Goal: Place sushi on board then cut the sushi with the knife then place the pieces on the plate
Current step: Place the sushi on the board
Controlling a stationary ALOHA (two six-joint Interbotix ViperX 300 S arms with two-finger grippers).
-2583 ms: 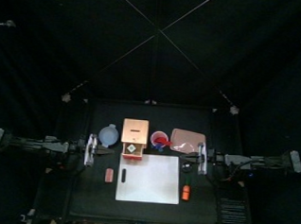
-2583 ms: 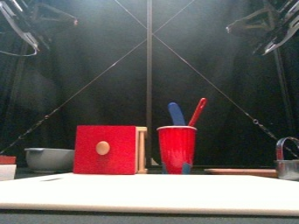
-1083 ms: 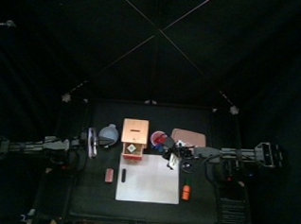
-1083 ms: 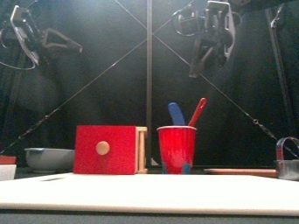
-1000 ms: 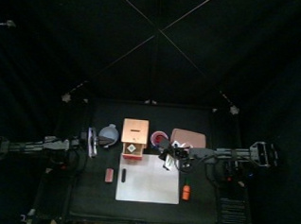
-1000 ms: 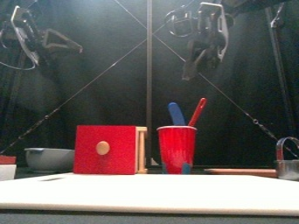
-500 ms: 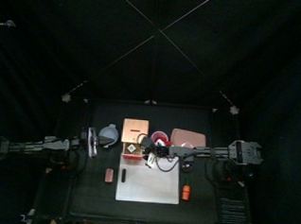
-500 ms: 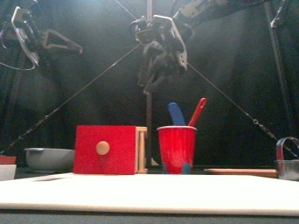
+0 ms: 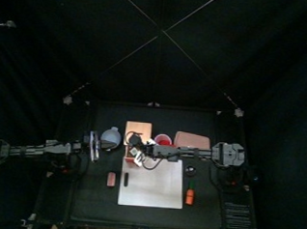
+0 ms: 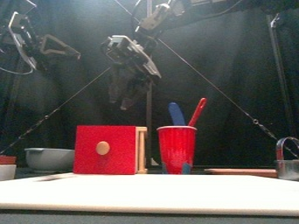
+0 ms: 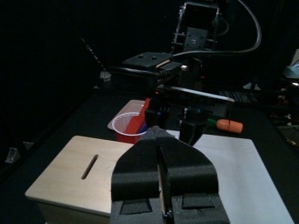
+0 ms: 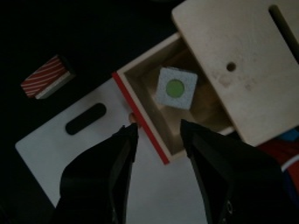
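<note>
The pale wooden box stands behind the white cutting board with its red-fronted drawer pulled out. Inside the drawer lies a sushi piece, white-faced with a green centre. My right gripper hangs open above the drawer, high over the box in the front view and touching nothing. The red cup holds a blue knife and a red knife. The pink tray lies at the back right. My left gripper rests shut at the table's left, empty.
A blue-grey bowl sits left of the box. A red striped toy lies left of the board and an orange toy to its right. A metal cutter stands at the far right.
The right arm has swung from the table's right side leftward to above the box's drawer, and its jaws have opened. The left arm has moved a little.
</note>
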